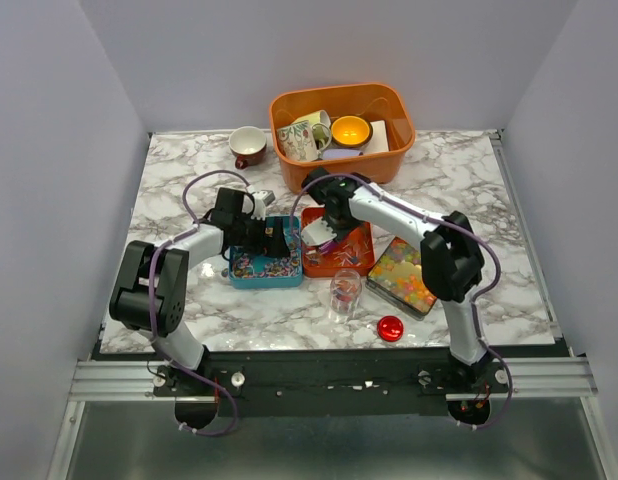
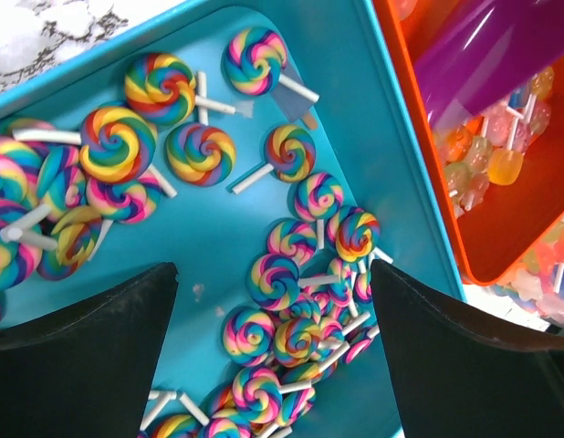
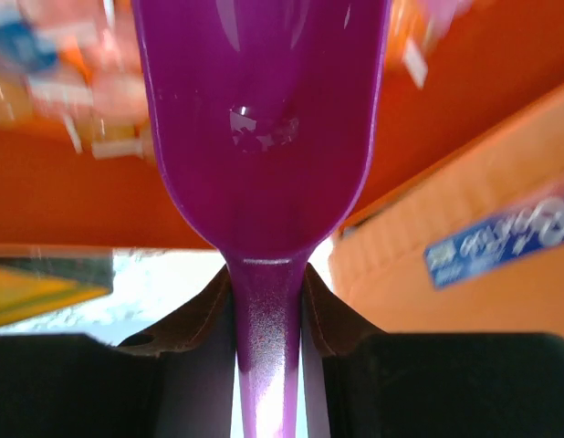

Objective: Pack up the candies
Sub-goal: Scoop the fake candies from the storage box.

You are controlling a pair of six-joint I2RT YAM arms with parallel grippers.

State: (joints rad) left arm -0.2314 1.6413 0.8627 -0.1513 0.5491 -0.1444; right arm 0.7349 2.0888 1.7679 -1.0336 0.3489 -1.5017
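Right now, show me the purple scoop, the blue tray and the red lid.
purple scoop (image 3: 264, 137): right wrist view, middle of its bowl.
blue tray (image 2: 204, 260): left wrist view, bare patch of its floor.
red lid (image 1: 390, 328): top view, centre of its top.

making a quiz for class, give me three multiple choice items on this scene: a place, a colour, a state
1. The red lid lies: A in the basin; B on the table by the clear jar; C in a cup.
2. The scoop is: A green; B purple; C white.
3. The left gripper is: A open over the teal tray; B shut on the lid; C holding the jar.
Key: B, it sits on the table; B, purple fills the right wrist view; A, fingers apart above lollipops.
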